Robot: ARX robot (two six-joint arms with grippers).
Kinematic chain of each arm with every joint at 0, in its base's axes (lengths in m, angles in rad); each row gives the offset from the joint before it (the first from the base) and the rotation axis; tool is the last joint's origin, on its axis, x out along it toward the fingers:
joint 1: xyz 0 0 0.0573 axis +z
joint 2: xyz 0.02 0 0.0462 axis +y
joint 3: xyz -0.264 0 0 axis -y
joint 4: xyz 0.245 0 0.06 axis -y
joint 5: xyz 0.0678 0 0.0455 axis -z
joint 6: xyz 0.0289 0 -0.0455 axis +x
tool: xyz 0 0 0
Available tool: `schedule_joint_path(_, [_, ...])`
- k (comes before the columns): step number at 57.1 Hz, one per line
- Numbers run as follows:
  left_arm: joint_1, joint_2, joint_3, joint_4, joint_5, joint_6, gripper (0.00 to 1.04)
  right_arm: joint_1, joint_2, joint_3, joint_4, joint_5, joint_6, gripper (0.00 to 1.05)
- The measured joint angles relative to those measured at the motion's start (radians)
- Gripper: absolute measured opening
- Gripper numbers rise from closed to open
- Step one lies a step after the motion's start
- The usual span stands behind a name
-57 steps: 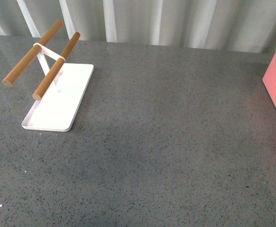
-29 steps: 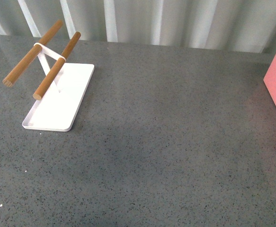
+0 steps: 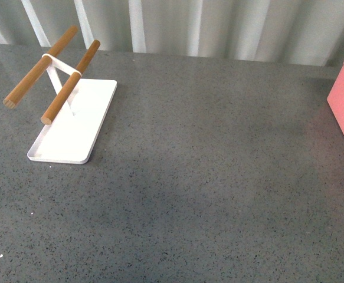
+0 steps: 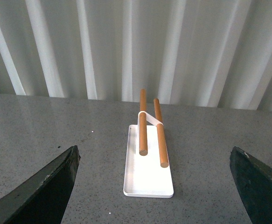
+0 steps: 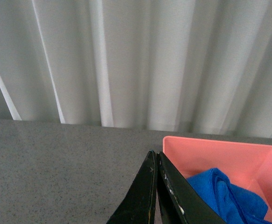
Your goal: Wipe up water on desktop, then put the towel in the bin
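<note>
Front view unchanged since a moment ago; right gripper (image 5: 157, 186) fingers pressed together, holding nothing, towel (image 5: 231, 198) inside bin (image 5: 219, 149) just beyond it; left gripper (image 4: 154, 186) spread wide, empty.

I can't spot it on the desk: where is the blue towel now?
In the right wrist view, the towel lies bunched inside the pink bin, just behind the right gripper. The front view shows none of it.

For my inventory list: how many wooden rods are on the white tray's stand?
2. Both are held side by side above the white tray: the left rod and the right rod. None seems hidden.
</note>
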Motion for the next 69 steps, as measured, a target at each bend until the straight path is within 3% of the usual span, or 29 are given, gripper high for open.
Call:
schedule_joint_path(10, [0.0,0.0,0.0,0.0,0.0,0.0,0.98,0.035,-0.151,-0.117,-0.029,0.032,0.001,0.03])
schedule_joint_path(13, [0.0,0.0,0.0,0.0,0.0,0.0,0.98,0.08,-0.205,-0.149,-0.053,0.095,0.002,0.03])
schedule_joint_path(31, [0.0,0.0,0.0,0.0,0.0,0.0,0.98,0.103,-0.365,-0.259,-0.1,0.098,0.003,0.03])
schedule_joint_path(69, [0.0,0.0,0.0,0.0,0.0,0.0,0.98,0.104,-0.879,-0.277,-0.56,0.104,0.012,0.03])
